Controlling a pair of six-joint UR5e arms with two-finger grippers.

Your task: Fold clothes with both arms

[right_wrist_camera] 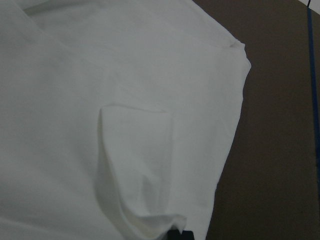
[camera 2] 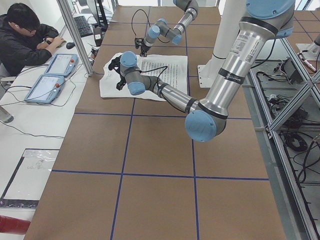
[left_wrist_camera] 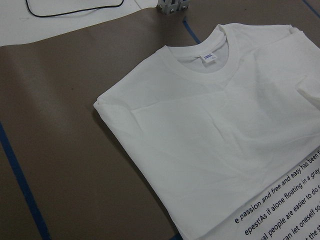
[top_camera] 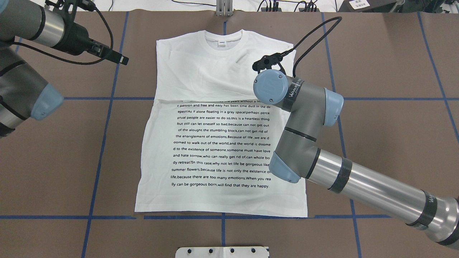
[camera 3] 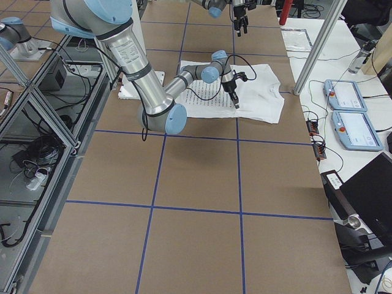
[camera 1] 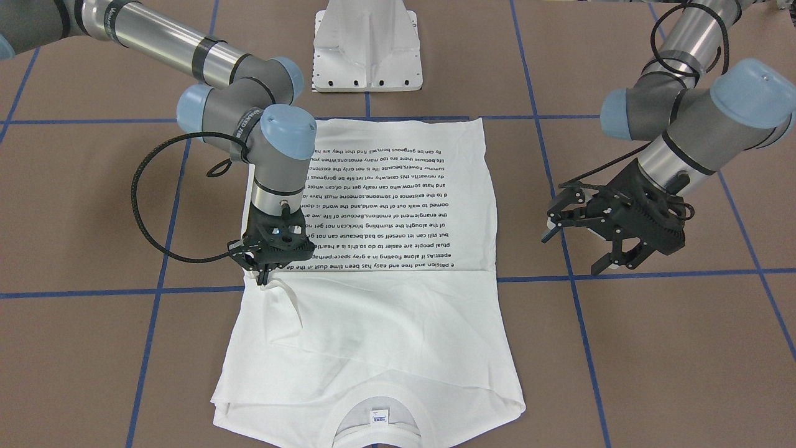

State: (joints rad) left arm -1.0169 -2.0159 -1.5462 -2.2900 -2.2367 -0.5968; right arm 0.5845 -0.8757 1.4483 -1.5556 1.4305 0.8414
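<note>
The white shirt [camera 1: 385,323] lies flat on the brown table, printed text block [camera 1: 379,205] up, sleeves folded in. Its ribbed collar with the label [top_camera: 222,37] is at the far end. The collar part overlaps the top of the text [top_camera: 222,143]. My right gripper [camera 1: 264,270] points down at the shirt's edge near the shoulder, shut on a raised pinch of fabric [right_wrist_camera: 150,215]. In the overhead view its wrist hides most of it [top_camera: 267,62]. My left gripper [camera 1: 575,249] is open and empty, hovering above bare table beside the shirt's other edge [top_camera: 120,58].
The white metal pedestal base [camera 1: 368,50] stands at the robot's side of the table, just beyond the shirt's hem. Blue tape lines [top_camera: 107,107] grid the brown table. An operator [camera 2: 25,35] sits by tablets [camera 2: 50,75] past the far edge.
</note>
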